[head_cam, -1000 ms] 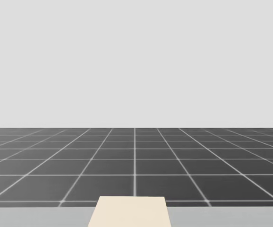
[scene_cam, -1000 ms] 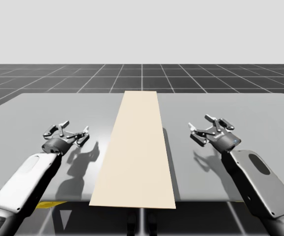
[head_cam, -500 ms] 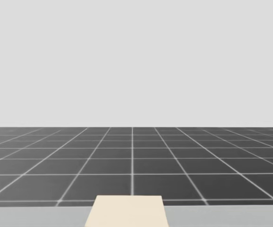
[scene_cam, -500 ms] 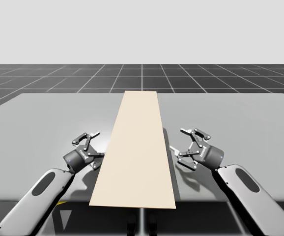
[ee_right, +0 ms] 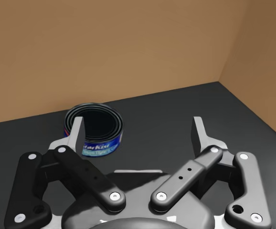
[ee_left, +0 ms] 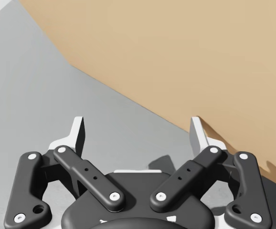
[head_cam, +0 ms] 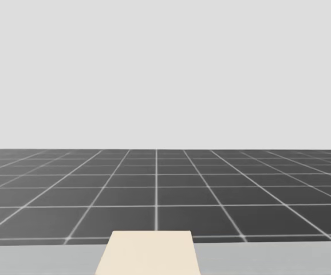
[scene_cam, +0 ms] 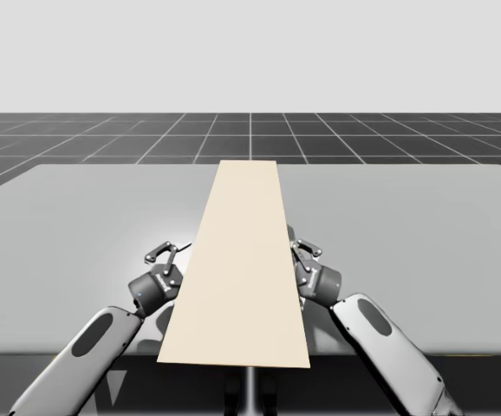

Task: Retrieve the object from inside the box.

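Though spread, right fingers (ee_right: 201, 136) near blue can (ee_right: 94, 129).

I count from here: box (scene_cam: 237, 260) 1 | can (ee_right: 97, 129) 1 | table (scene_cam: 77, 217) 1 | left gripper (ee_left: 138, 129) + right gripper (ee_right: 138, 129) = 2

the high view is bright and evenly lit, the pale background (scene_cam: 250, 52) flat and without glare. a soft sheen lies on the grey table (scene_cam: 77, 225) left of the cream box (scene_cam: 242, 260), with small soft shadows close against the box's sides. in the left wrist view the left gripper (ee_left: 138, 123) throws a ragged shadow on the tan box wall. the right wrist view is dim: black floor, brown walls, one side wall darker, the can (ee_right: 100, 126) nearly black on top.
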You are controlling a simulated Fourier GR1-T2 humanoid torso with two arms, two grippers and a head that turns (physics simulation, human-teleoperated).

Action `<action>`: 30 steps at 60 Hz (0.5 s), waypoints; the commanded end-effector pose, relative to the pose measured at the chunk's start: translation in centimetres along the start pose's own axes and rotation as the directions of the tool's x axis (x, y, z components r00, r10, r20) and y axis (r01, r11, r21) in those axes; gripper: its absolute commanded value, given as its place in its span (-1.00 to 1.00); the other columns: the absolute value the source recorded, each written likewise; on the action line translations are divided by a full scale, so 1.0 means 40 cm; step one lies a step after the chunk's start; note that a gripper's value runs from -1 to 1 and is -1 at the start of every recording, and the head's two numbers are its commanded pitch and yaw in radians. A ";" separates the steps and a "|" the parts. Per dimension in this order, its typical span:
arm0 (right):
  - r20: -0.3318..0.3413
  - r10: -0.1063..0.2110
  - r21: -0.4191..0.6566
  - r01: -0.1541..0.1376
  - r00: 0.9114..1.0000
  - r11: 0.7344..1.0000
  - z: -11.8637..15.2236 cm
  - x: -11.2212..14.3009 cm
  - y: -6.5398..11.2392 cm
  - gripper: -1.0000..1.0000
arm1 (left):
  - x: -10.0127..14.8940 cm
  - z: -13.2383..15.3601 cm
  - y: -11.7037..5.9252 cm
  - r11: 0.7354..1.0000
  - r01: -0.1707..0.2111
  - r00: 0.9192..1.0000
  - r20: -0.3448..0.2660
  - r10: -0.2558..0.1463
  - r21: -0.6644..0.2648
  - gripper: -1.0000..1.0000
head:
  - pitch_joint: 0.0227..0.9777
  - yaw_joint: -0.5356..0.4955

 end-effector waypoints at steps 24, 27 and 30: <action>-0.056 -0.005 0.137 0.013 0.998 0.990 -0.193 -0.077 0.054 -1.00 | -0.012 -0.012 -0.019 0.999 0.048 0.998 -0.030 -0.049 -0.015 -1.00 | -0.78 -0.02; -0.067 -0.021 0.147 0.030 0.998 0.989 -0.201 -0.082 0.054 -1.00 | -0.012 -0.013 -0.021 0.998 0.053 0.998 -0.033 -0.053 -0.017 -1.00 | -0.77 -0.02; -0.076 -0.028 0.153 0.039 0.997 0.987 -0.212 -0.090 0.055 -1.00 | -0.013 -0.014 -0.023 0.998 0.059 0.998 -0.037 -0.060 -0.020 -1.00 | -0.76 -0.02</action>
